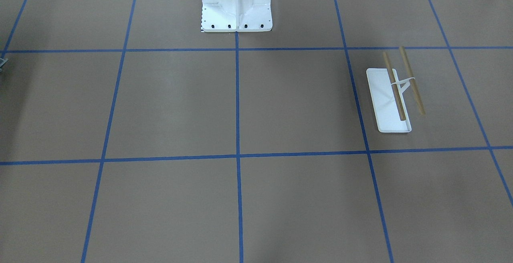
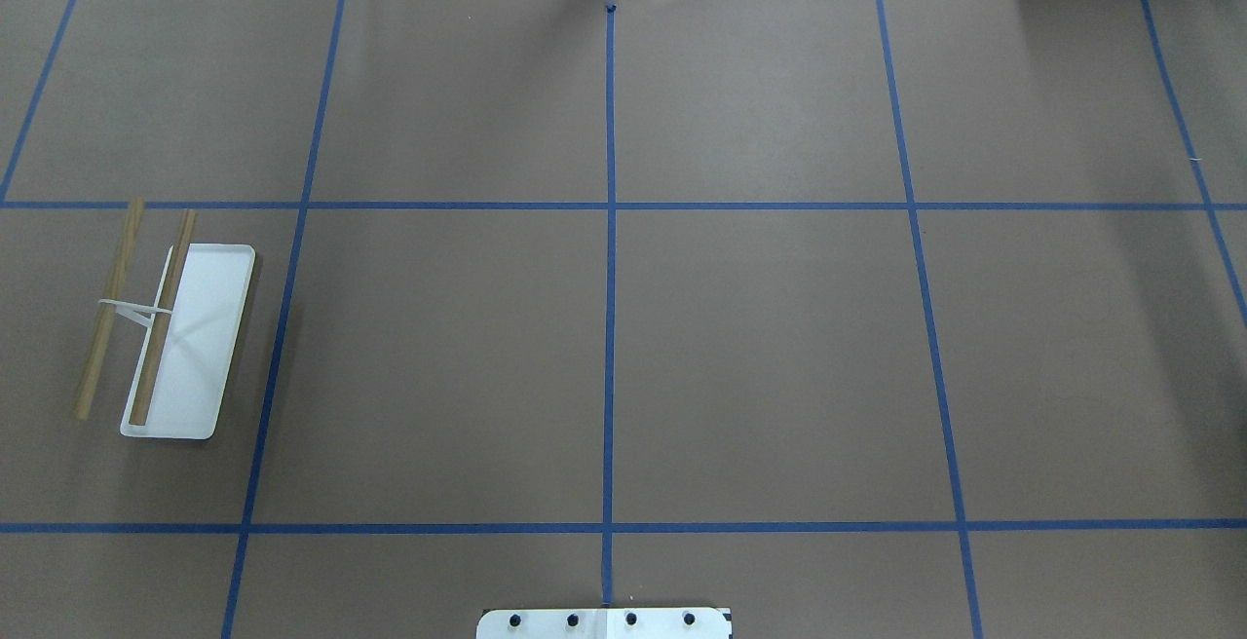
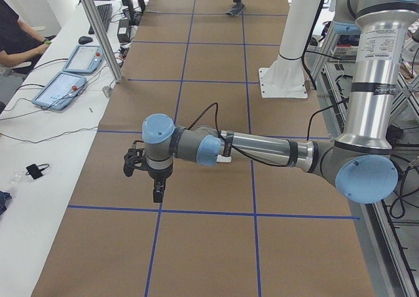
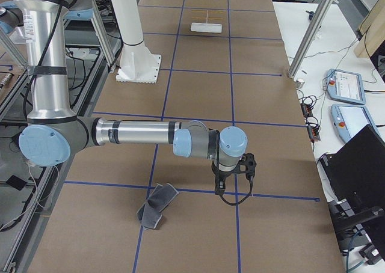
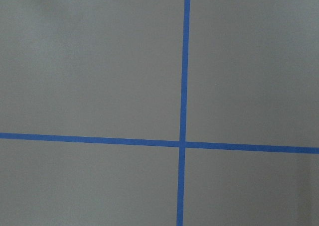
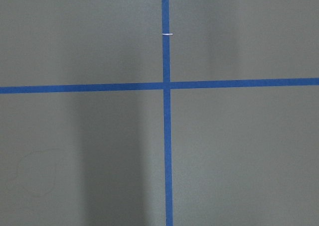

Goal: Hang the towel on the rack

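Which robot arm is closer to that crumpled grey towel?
Right. The right gripper hangs just beside the towel; the left gripper is at the opposite end, near the rack.

— What covers the table (image 2: 770, 357)?
— Brown paper, crossed by blue tape lines (image 2: 610, 327) in a grid.
— And beside it?
— Two tablets (image 3: 59, 91) on a white bench (image 3: 26, 225), a dark-shirted operator (image 3: 14, 35) seated there.

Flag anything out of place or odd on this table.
The towel lies crumpled at the robot's right end of the table, the opposite end from the rack, whose rods are bare. Nothing looks damaged or spilled.
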Robot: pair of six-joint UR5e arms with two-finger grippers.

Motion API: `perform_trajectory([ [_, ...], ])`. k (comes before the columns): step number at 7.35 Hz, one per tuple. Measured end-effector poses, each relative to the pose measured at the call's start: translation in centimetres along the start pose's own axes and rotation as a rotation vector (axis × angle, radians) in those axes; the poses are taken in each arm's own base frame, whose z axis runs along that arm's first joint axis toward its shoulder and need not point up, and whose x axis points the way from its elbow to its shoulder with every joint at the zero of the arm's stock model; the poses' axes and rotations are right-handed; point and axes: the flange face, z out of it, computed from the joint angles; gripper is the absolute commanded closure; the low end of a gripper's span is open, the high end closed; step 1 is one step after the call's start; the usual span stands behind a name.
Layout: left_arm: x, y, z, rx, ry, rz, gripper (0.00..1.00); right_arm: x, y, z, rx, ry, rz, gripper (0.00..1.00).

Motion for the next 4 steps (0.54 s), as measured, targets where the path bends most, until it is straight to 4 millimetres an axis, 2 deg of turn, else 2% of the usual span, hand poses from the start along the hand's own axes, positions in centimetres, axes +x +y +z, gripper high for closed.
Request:
perform_trajectory([
  [4, 0.85, -0.19, -0.62, 0.014, 0.009, 0.015, 0.01, -0.15, 0.01, -0.08, 0.001, -0.010, 0.001, 0.00],
])
